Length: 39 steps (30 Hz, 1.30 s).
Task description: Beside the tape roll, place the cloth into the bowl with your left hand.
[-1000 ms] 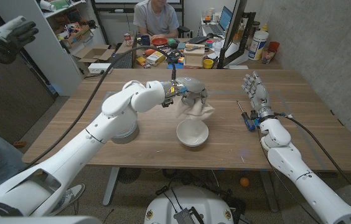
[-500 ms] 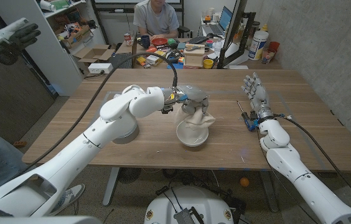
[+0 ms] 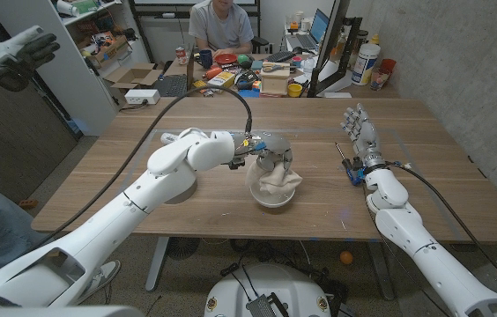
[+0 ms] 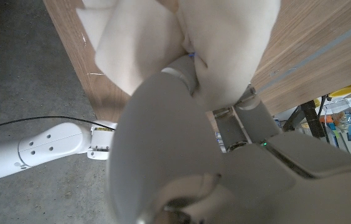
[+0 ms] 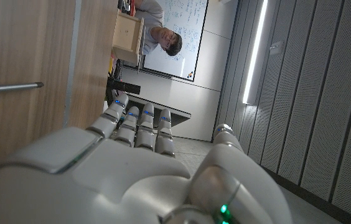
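We grip the cloth (image 3: 274,181) in our left hand (image 3: 269,158), directly above the bowl (image 3: 272,198), so it drops inside; our right hand (image 3: 362,135) waits open above the worktop (image 3: 425,185).

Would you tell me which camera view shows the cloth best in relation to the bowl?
The head view: the cloth hangs from the left hand with its lower end in the bowl. The left wrist view gives a close-up of the cloth between the fingers.

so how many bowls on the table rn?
1. The white bowl sits mid-table, with the left hand holding the cloth down into it. The left arm could hide something behind it.
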{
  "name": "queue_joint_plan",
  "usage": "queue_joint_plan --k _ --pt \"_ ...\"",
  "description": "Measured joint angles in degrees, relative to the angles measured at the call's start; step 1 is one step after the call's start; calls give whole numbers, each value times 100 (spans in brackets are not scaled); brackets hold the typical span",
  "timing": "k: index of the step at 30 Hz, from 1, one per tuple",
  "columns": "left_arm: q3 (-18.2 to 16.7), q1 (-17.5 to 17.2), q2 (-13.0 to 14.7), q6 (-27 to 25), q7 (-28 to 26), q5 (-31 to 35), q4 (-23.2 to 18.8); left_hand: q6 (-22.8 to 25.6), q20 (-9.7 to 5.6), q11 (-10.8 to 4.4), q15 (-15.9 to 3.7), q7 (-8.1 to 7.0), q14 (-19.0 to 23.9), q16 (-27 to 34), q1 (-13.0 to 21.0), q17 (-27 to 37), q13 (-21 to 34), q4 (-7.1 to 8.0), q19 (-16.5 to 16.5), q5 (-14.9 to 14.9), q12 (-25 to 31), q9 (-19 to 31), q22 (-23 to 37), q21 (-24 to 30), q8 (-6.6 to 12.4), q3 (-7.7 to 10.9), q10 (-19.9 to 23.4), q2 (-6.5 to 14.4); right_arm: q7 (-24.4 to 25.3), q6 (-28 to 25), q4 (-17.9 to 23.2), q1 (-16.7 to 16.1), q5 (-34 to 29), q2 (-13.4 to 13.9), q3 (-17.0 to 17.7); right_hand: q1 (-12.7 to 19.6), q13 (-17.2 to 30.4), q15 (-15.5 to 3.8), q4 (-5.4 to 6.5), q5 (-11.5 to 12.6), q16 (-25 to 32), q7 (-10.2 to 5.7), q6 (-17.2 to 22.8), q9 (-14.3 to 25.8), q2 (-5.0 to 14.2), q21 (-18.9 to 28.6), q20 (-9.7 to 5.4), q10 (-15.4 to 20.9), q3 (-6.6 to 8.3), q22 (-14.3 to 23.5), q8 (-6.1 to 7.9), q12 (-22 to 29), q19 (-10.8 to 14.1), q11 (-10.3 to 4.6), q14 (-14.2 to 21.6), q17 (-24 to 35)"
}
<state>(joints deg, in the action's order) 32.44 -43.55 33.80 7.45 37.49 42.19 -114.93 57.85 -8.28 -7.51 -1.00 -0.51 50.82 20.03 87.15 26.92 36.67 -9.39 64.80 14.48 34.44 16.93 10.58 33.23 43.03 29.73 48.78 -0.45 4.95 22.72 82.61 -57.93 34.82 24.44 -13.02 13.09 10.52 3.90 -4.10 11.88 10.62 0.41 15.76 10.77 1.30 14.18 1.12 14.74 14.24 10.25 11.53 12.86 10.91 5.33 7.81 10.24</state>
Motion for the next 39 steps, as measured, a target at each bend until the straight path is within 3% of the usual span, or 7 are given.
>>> queue_joint_plan --k 26,29,32,33,34,35,39 --pt "407 57 -162 -452 572 355 290 0 11 -7 12 0 13 -57 -34 159 243 25 -148 85 -84 2 0 93 -2 104 7 -37 -173 -5 -134 87 82 -29 26 0 0 18 -24 0 0 0 0 0 0 -22 0 0 -24 0 0 0 0 0 19 0" --pt "417 48 -169 -463 578 369 317 -45 55 0 11 45 13 -147 -34 197 224 31 -300 87 -220 24 10 105 -9 110 -75 -36 -186 -3 -138 87 86 -31 27 0 0 18 -24 0 0 0 0 0 0 -22 0 0 -24 0 0 0 0 0 19 0" --pt "435 33 -172 -476 606 405 340 -372 301 24 13 219 15 -526 -254 381 -18 151 -619 87 -675 -117 43 196 -388 -8 -639 76 -198 5 -141 87 89 -33 28 0 0 18 -24 0 0 0 0 0 0 -22 0 -1 -24 0 0 0 0 0 19 0" --pt "441 32 -171 -478 614 414 340 -753 452 15 -48 127 -44 -645 -487 333 -109 273 -697 54 -889 -185 41 238 -575 -6 -928 87 -202 8 -143 87 90 -34 28 0 0 18 -24 0 0 0 0 0 0 -22 0 0 -24 0 0 0 0 0 19 0" --pt "447 32 -167 -478 628 432 340 -1228 618 58 -271 -29 -23 -767 -740 214 -196 365 -781 -23 -1124 -224 28 268 -774 -82 -1234 69 -208 12 -144 86 91 -35 28 0 0 18 -24 0 0 0 0 0 0 -22 0 -1 -24 0 0 0 0 0 19 0" --pt "453 32 -161 -484 664 463 335 -1718 787 96 -336 -211 -148 -848 -992 117 -264 470 -878 -93 -1343 -249 8 270 -983 -155 -1518 28 -211 13 -147 86 91 -38 28 0 0 18 -24 0 0 0 0 0 0 -22 0 -1 -24 0 0 0 0 0 19 0" --pt "481 68 -145 -484 664 463 279 -3229 1212 269 -22 -553 -1023 -945 -1680 -117 -471 676 -1247 -357 -2002 -311 -48 163 -1630 -463 -2450 -237 -223 21 -147 86 94 -38 28 0 0 18 -24 0 0 0 0 0 0 -22 0 -1 -24 0 0 0 0 0 19 0"
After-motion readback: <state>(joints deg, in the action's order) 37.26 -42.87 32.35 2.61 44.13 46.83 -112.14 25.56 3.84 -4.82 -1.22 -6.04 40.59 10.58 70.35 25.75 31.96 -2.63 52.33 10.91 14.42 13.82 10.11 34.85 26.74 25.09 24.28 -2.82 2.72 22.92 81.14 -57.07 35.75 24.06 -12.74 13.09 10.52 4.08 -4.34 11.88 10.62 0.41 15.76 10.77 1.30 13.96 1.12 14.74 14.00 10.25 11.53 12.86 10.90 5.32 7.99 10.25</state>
